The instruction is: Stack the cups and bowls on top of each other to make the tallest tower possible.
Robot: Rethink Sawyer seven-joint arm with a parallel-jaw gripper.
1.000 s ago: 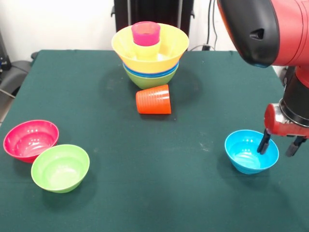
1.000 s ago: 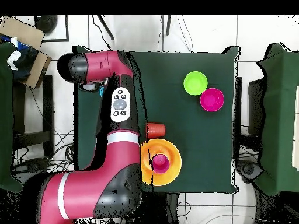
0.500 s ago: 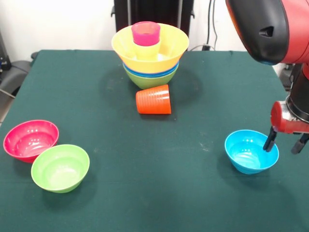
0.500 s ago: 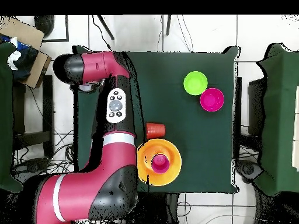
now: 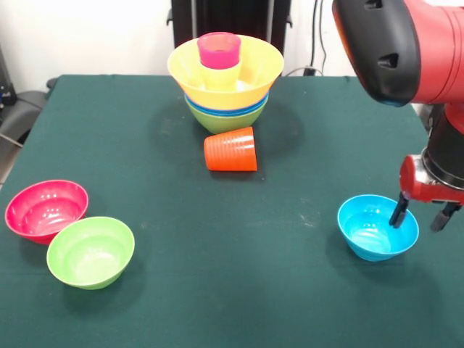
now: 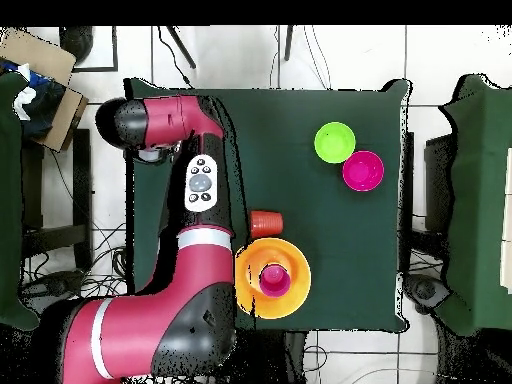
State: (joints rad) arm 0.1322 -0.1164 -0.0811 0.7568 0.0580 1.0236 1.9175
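One finger of my open end effector [image 5: 417, 216] hangs inside the light-blue bowl [image 5: 377, 227], the other outside its rim; I should pinch that wall squarely before lifting toward the tower [image 5: 225, 81].

I see a dark green tabletop [image 5: 145, 145] against a plain white wall [image 5: 87, 36]. From overhead, pale floor tiles [image 6: 330, 55] surround it, cables [image 6: 110, 270] trail across them, a cardboard box [image 6: 45, 80] sits in one corner, and green-covered furniture [image 6: 480, 200] flanks the side.
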